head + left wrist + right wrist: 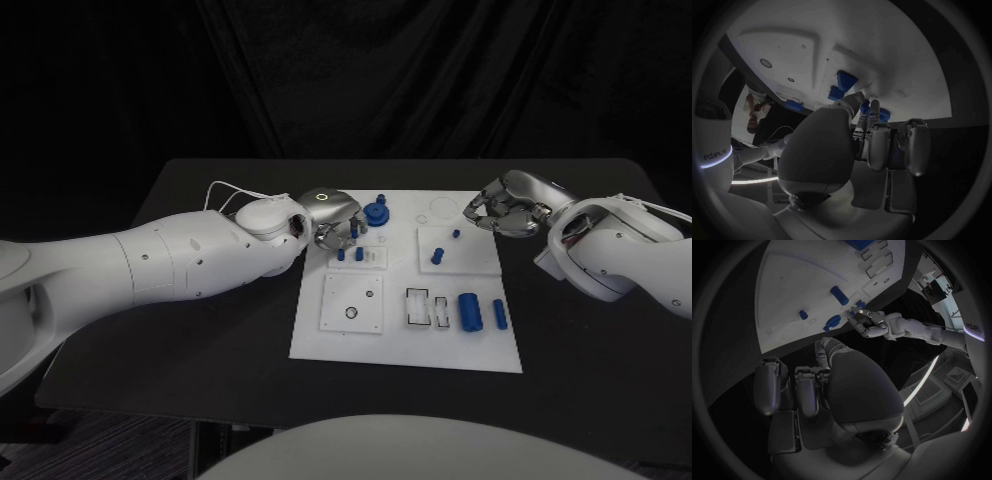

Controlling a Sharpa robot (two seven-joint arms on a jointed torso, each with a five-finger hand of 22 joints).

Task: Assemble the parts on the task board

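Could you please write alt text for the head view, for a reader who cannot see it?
A white task board with small blue parts lies on a black table. The left hand reaches its far left corner; the right hand hovers at its far right.

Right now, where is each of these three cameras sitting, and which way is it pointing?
Head view: on the robot's head, looking down at the black table and white task board; both arms reach in.
Left wrist view: behind the left hand, facing the board's blue parts.
Right wrist view: behind the right hand, facing the board; the left hand shows across it.
Shared: all three see the task board and the left hand.
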